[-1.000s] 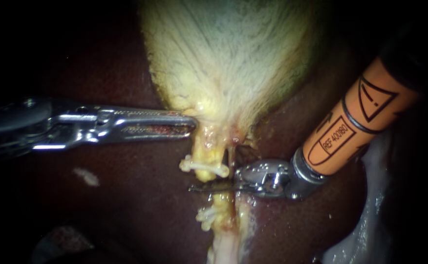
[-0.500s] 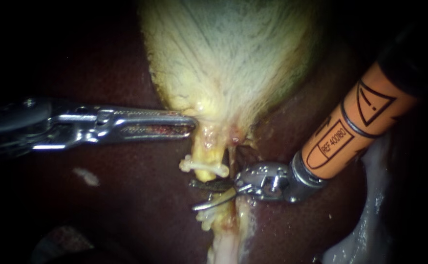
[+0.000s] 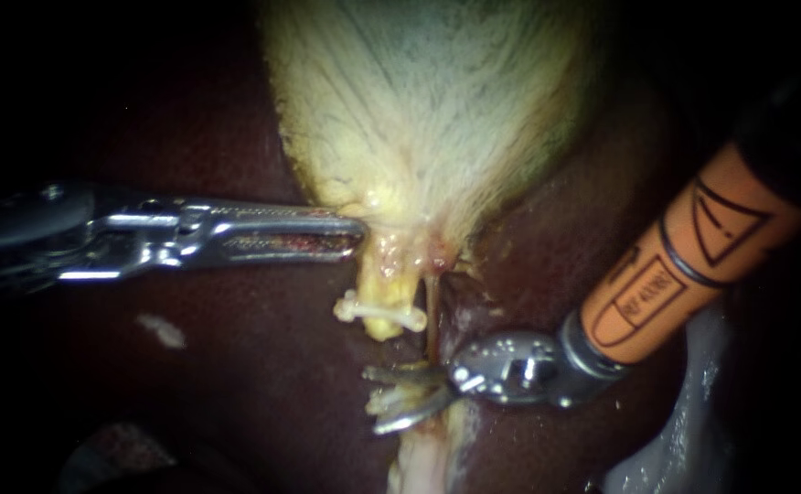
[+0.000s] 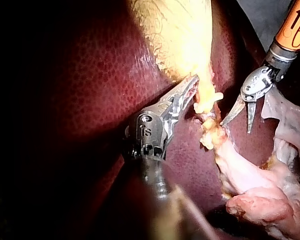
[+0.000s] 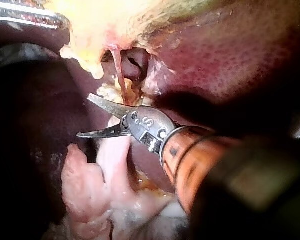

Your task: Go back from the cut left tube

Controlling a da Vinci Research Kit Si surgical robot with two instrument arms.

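Note:
The yellow-white gallbladder (image 3: 428, 101) hangs over the dark liver (image 3: 236, 384). My left instrument (image 3: 357, 234) is shut on the gallbladder's lower edge; the left wrist view shows the same grip (image 4: 191, 90). Below it the left tube is cut through. Its upper stump (image 3: 384, 288) carries a white clip (image 3: 378, 312), and the lower stump (image 3: 419, 448) carries another clip (image 3: 384, 399). A thin right tube (image 3: 432, 306) runs intact beside them. My right instrument (image 3: 373, 401), with an orange sleeve, has its blades open beside the lower clip (image 4: 236, 125) (image 5: 90, 115).
Pale loose tissue (image 3: 684, 412) lies at the lower right beneath the orange shaft (image 3: 684, 265). A small white fleck (image 3: 161, 331) sits on the liver under my left instrument. In the left wrist view, pink-white tissue (image 4: 260, 200) trails from the lower stump.
My right instrument's blades went from shut to open and slid down and to the right, away from the gap in the left tube. My left instrument held still.

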